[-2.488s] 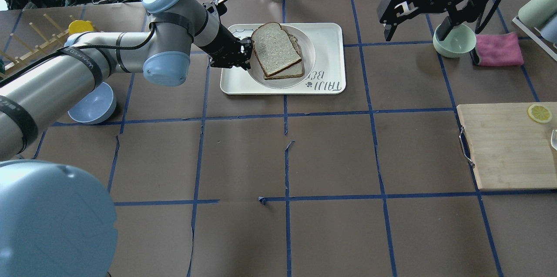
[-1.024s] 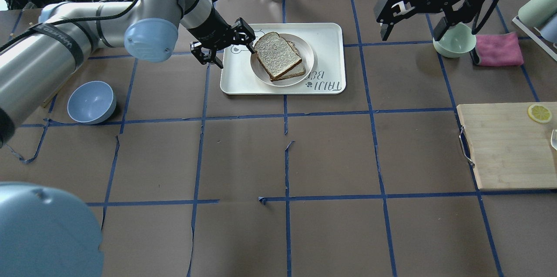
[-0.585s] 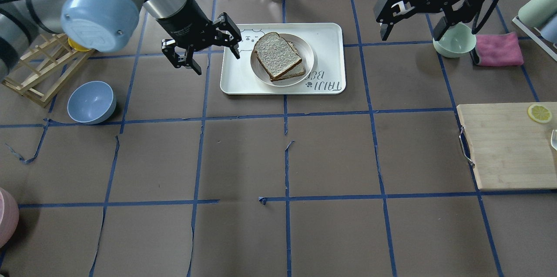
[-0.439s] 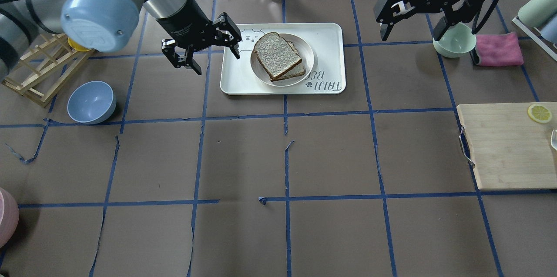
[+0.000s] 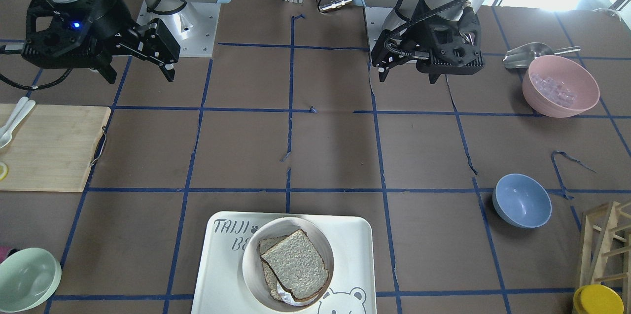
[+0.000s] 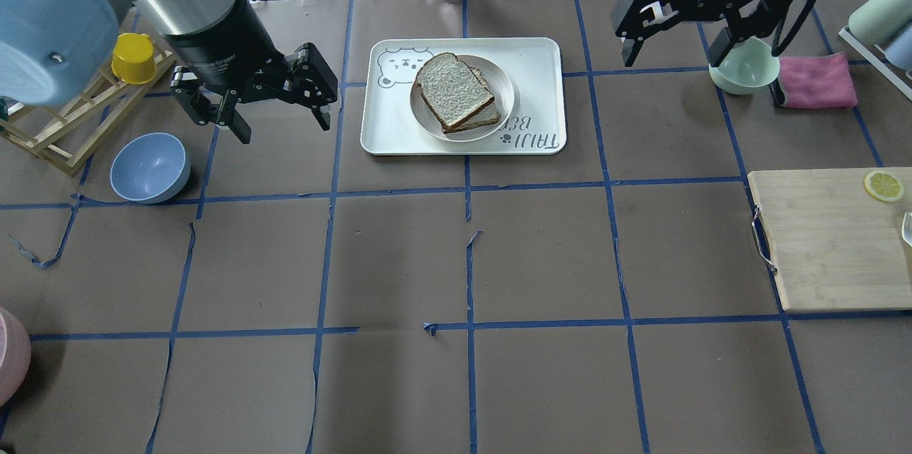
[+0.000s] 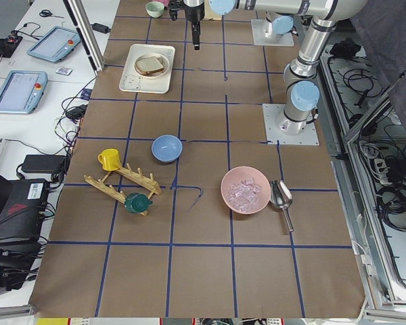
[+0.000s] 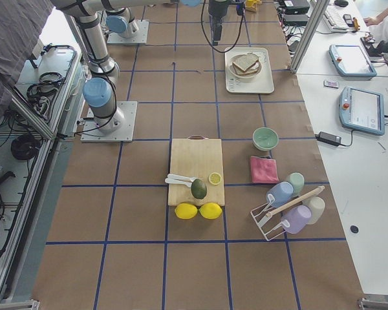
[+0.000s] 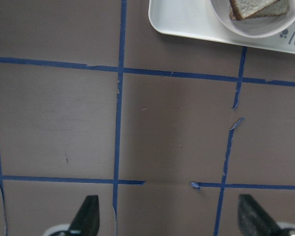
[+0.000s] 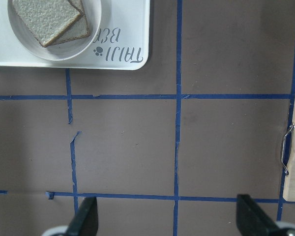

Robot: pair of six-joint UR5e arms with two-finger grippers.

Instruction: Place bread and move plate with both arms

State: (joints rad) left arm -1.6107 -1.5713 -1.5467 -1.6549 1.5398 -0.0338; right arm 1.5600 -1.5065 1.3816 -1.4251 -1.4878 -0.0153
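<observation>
Bread: the grey-white slice with a dark crust [image 6: 454,89] lies flat on top of a tan slice [image 6: 486,116], skewed so that the tan one's corners show beneath it.
Plate: the round cream plate [image 6: 506,80] holds both slices and sits inside the tray, in the middle of it.
Tray: the rectangular cream tray [image 6: 543,55] lies on the bench [image 6: 470,383] at the edge far from the robot, about midway along that edge.
Left pincer: the left pincer [image 6: 281,125] hangs above the bench to the robot's left of the tray and clear of it. Its fingers [image 9: 87,212] are spread wide with nothing between them.
Right pincer: the right pincer [image 6: 674,51] hangs above the bench on the robot's right, well back from the far edge. Its fingers [image 10: 86,212] are also wide apart and empty.
Green bowl: a pale green bowl [image 6: 749,70] sits by the far right corner, partly behind one right finger, with a pink cloth [image 6: 818,80] beside it.
Blue bowl: a blue bowl [image 6: 149,167] sits toward the left edge, beside a wooden rack [image 6: 53,130].
</observation>
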